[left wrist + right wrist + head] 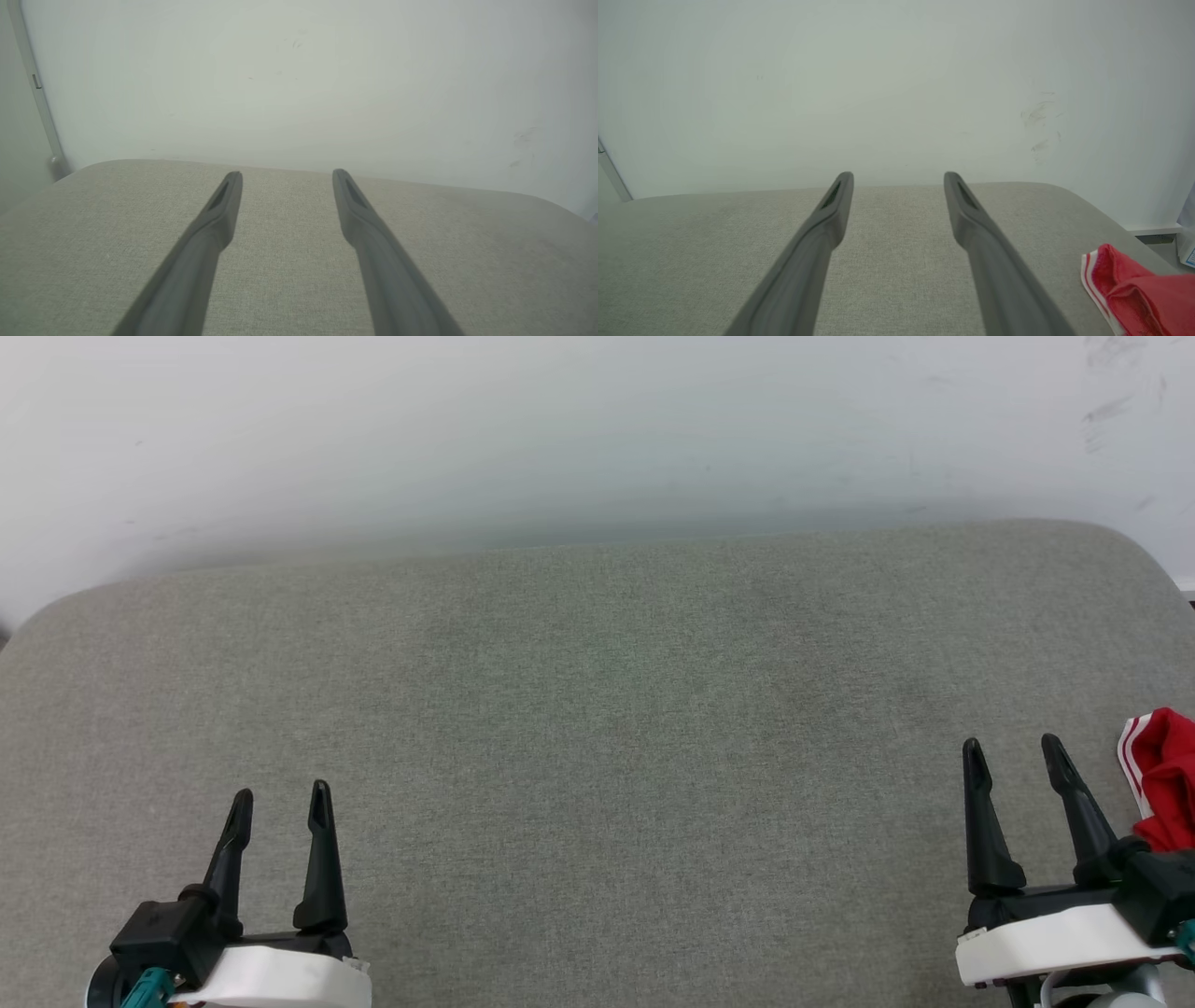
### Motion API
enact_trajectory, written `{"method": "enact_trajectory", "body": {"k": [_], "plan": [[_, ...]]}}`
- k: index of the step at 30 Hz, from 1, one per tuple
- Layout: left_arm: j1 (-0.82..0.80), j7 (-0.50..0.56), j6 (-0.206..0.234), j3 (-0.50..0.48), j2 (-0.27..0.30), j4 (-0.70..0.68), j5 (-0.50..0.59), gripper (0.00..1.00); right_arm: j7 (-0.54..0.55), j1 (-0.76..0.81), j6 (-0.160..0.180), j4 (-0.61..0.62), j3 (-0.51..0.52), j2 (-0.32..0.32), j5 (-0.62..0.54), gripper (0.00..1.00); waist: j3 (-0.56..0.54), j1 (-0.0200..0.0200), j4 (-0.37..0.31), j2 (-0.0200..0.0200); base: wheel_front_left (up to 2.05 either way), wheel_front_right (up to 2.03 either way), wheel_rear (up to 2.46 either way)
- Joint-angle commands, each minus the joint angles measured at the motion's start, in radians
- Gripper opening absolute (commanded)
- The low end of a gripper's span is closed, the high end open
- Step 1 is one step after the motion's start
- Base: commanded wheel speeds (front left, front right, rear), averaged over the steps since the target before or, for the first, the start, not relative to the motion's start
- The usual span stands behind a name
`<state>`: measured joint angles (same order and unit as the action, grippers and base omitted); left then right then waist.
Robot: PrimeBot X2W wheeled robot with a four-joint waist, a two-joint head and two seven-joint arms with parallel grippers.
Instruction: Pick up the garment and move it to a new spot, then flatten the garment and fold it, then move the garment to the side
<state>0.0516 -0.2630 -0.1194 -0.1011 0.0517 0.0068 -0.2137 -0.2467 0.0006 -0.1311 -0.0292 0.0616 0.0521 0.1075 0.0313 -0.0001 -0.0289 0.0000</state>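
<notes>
A pale wall [560, 429] rose behind the grey fabric worktop [597, 709] that spread before me. My left gripper [281, 791] and right gripper [1013, 742] hung above its near part, both with fingers spread wide apart and holding nothing. The garment [1162, 793] lay bunched at the worktop's right edge, just beside my right gripper. My right wrist view caught its red-and-white striped trim [1088, 280], while my left wrist view took in a thin wall strip [39, 102].

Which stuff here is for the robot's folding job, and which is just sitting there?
For the job: red garment, bunched at the right edge; left gripper and right gripper, both open, empty.
Just there: grey padded surface; white wall.
</notes>
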Motion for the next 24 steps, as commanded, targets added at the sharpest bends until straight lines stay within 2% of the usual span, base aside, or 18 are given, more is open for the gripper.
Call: {"method": "enact_trajectory", "body": {"k": [1, 24], "plan": [[-0.002, -0.002, -0.002, 0.003, -0.001, -0.003, -0.001, 1.0, -0.006, -0.008, 0.001, -0.003, 0.0, -0.003, 0.01, 1.0, 0.0, 0.0001, 0.0, 0.0, 0.0, 0.0, 0.0], [-0.011, -0.002, -0.009, -0.018, -0.002, 0.011, -0.015, 1.0, -0.015, -0.003, 0.001, -0.001, -0.023, -0.003, 0.022, 1.0, 0.003, 0.0001, -0.004, 0.0, 0.0, 0.0, 0.0]]}}
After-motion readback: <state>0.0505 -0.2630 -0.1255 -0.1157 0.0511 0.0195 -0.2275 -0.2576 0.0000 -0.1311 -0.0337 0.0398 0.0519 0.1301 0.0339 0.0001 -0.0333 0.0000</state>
